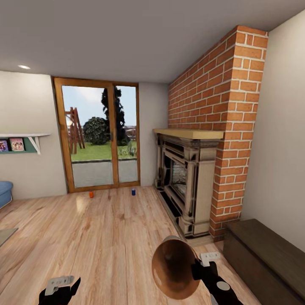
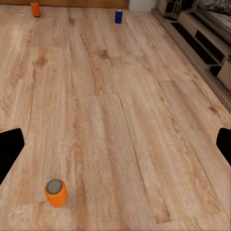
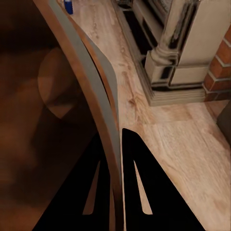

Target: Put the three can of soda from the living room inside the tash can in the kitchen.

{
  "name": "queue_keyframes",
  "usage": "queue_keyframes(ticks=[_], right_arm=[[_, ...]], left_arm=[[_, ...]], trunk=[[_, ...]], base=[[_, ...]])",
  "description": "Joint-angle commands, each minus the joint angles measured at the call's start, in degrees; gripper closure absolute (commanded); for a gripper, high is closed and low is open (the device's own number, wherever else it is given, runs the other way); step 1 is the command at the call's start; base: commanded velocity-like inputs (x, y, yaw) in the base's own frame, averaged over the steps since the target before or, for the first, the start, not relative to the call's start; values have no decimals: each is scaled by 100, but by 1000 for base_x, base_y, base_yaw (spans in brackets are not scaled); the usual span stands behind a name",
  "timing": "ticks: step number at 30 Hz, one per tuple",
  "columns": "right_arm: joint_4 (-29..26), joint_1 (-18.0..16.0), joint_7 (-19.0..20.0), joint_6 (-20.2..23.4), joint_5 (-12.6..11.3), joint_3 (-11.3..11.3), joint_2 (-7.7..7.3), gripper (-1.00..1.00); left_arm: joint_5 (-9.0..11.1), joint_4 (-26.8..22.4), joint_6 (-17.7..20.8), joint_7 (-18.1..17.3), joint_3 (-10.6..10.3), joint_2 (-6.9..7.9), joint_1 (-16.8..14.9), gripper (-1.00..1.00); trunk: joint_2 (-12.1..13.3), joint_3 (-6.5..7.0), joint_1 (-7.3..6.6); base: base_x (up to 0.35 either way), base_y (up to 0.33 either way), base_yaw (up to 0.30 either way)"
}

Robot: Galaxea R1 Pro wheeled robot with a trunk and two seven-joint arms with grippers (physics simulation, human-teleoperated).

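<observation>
**Bucket in the right gripper, cans on the living-room floor**

The right gripper [image 3: 118,168] is closed on the rim of the trash can [image 1: 176,267]: in the right wrist view one dark finger sits inside the tan-brown wall and the other outside it, with the thin grey edge pinched between them. In the head view the bucket is tipped so its brown mouth faces the camera, held low just ahead of the right arm.

The left gripper [image 2: 115,144] is spread wide with nothing between its fingers [image 2: 9,149]; only the two dark tips show at the sides of the left wrist view, over bare wood floor [image 1: 110,228].

Near that gripper, an orange soda can [image 2: 56,192] stands upright on the floor. Farther off, a second orange can [image 1: 91,194] and a blue can [image 1: 133,192] stand well apart, both just before the wood-framed glass doors [image 1: 99,135]. The ornate fireplace [image 1: 186,186] and its red-brick chimney [image 1: 228,106] rise to the right, beside a dark low cabinet [image 1: 267,258].
</observation>
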Motion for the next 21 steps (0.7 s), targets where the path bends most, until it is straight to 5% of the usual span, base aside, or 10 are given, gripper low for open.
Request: queue_keyframes(ticks=[1,9,13,21], right_arm=[[-7,-8,-42,1,-1,-10,47,100],[-9,-15,-289,-13,-2,-26,112,100],[-67,-135,-282,128,-2,48,20,100],[-67,-136,-301,417,-2,48,20,100]], left_arm=[[2,7,2,0,-1,0,-5,-100],[5,22,6,9,3,0,-13,-100],[-5,59,136,-121,-128,-124,-144,-100],[-5,139,282,-378,-385,-124,-195,-100]], trunk=[[-1,1,0],[-1,1,0],[-1,0,0],[-1,0,0]], base=[[69,210,0],[14,267,0],[0,0,0],[0,0,0]])
